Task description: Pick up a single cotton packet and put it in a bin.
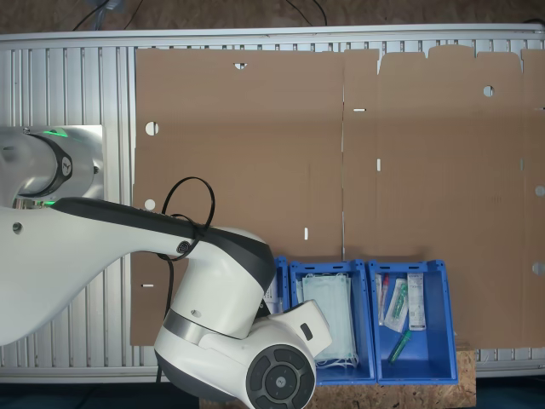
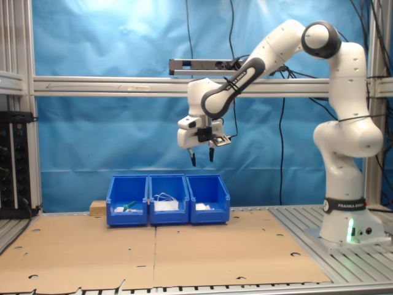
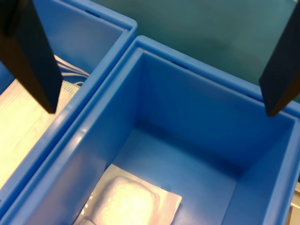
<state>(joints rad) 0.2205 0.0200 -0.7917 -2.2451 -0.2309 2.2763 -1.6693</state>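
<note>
A brown cardboard sheet (image 2: 153, 252) covers the table; behind it stand three blue bins. The cotton packet (image 3: 133, 204) lies inside the bin (image 2: 209, 198) at the second exterior view's right. Above hangs the gripper (image 2: 202, 157), fingers spread, empty

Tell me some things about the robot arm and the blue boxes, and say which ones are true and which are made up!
1. Three small blue plastic bins stand in a row on the brown cardboard sheet. True.
2. The gripper is squeezing a packet. False: its two dark fingers are spread apart with nothing between them.
3. A flat white packet lies on the floor of the blue bin under the gripper. True.
4. The gripper is down inside a bin. False: in the second exterior view it hangs well above the bins.
5. Pale green face masks fill the middle bin. True.
</note>
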